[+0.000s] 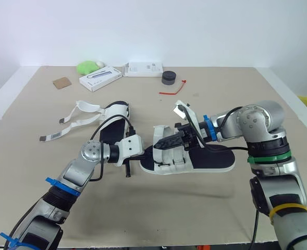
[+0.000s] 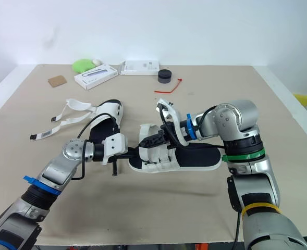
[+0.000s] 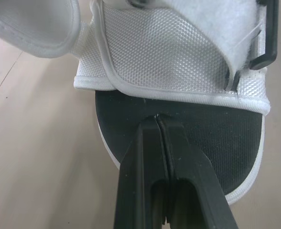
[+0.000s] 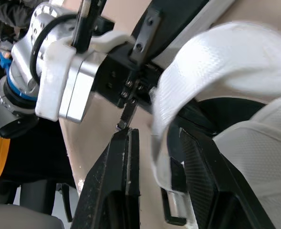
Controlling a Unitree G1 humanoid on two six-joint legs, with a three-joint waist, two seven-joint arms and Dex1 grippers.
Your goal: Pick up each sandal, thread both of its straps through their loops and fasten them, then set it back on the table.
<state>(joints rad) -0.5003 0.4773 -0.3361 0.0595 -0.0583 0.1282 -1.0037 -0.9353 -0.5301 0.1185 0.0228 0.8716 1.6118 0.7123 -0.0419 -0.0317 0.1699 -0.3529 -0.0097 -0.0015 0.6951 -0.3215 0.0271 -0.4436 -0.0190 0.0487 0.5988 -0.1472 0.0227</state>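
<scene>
Sandal (image 1: 216, 159) between left claw (image 3: 157, 118) and right claw (image 4: 155, 136)

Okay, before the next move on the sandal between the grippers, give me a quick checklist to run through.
1. Left gripper shut at the toe of the near sandal: ok.
2. Left gripper actually clamping the sole: not ok.
3. Front strap between the open fingers of the right gripper: ok.
4. That strap threaded and fastened: cannot tell.
5. Far sandal with its straps fastened: not ok, they lie loose on the table.
</scene>
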